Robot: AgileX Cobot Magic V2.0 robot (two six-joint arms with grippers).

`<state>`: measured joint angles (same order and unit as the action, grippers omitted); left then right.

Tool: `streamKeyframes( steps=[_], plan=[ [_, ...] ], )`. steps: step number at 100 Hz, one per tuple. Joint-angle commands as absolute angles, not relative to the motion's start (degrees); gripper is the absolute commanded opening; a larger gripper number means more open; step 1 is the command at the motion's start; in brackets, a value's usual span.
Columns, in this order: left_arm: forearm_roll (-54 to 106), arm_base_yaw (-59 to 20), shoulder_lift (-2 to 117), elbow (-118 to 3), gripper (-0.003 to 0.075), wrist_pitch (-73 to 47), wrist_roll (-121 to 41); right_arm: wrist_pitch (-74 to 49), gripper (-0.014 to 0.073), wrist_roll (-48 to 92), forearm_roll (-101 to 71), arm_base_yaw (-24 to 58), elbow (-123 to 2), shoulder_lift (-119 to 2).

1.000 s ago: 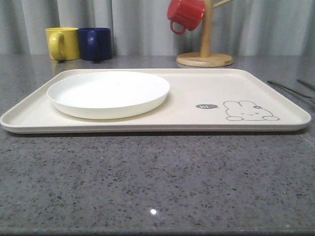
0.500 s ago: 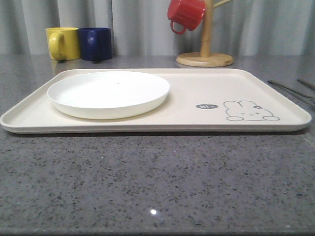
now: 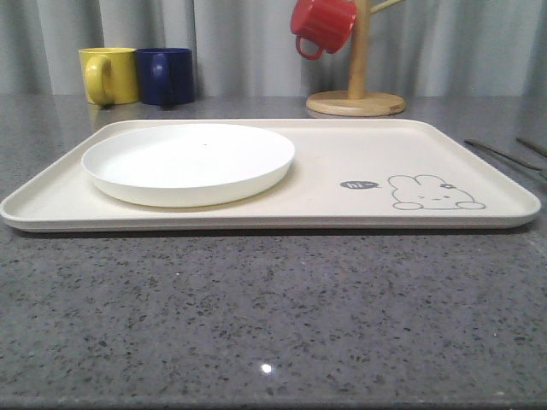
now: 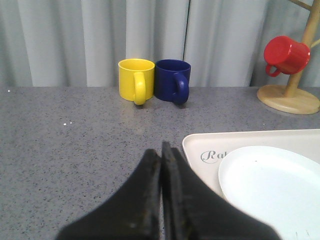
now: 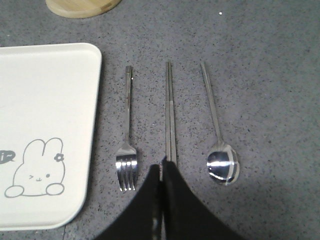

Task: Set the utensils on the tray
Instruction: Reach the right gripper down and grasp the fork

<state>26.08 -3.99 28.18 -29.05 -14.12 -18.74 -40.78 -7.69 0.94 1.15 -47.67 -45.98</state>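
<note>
Your counter (image 3: 273, 316) is grey speckled stone, backed by pale grey curtains (image 3: 239, 43). Left to right along the back edge in the front view: a yellow mug (image 3: 108, 75) touching a navy mug (image 3: 166, 76), then a wooden mug tree (image 3: 356, 85) with a red mug (image 3: 322, 26) hung on it. The cream tray (image 3: 342, 162) sits mid-counter with a round white plate (image 3: 188, 162) on its left half and the grey rabbit drawing (image 3: 434, 193) near its right front corner. Right of the tray, on the bare counter, your right wrist view shows the utensils laid parallel and apart: the fork (image 5: 128, 145) just beside the tray rim, the chopsticks (image 5: 170, 112) in the middle as a touching pair, the spoon (image 5: 220, 145) farthest from the tray. None is on the tray. Your left gripper (image 4: 161, 155) hangs above the counter near the tray's corner by the plate, fingers pressed together, holding nothing. Your right gripper (image 5: 161, 172) hangs over the near end of the chopsticks, fingers likewise together; you cannot tell from this view whether the tips touch the chopsticks.
</note>
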Motion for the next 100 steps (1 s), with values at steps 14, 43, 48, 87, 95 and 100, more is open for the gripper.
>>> streamKeyframes(
  steps=[14, 43, 48, 87, 95, 100],
  plan=[
    [26.81, -4.14, 28.42, -30.69, -0.0019, -9.55, -18.65, -40.17, -0.0055, -7.19, 1.06, 0.80, -53.65, -55.80],
    [26.81, -4.14, 28.42, -30.69, -0.0019, -9.55, -18.65, -43.76, 0.0300, -7.19, 0.77, 0.80, -53.65, -58.76],
    [26.81, -4.14, 28.42, -30.69, -0.0019, -9.55, -18.65, -43.65, 0.0344, -7.19, 0.77, 0.80, -53.65, -58.76],
    [26.81, -4.14, 28.42, -30.69, -0.0019, -9.55, -18.65, -43.62, 0.0360, -5.84, 0.73, 4.21, -61.77, -67.23],
    [26.81, -4.14, 28.42, -30.69, -0.0019, -9.55, -18.65, -43.42, 0.0360, -5.84, 0.73, 5.63, -63.67, -70.63],
    [26.81, -4.14, 28.42, -30.69, -0.0019, -9.55, -18.65, -43.34, 0.0360, -5.84, 0.73, 6.36, -64.73, -72.79]
  ],
)
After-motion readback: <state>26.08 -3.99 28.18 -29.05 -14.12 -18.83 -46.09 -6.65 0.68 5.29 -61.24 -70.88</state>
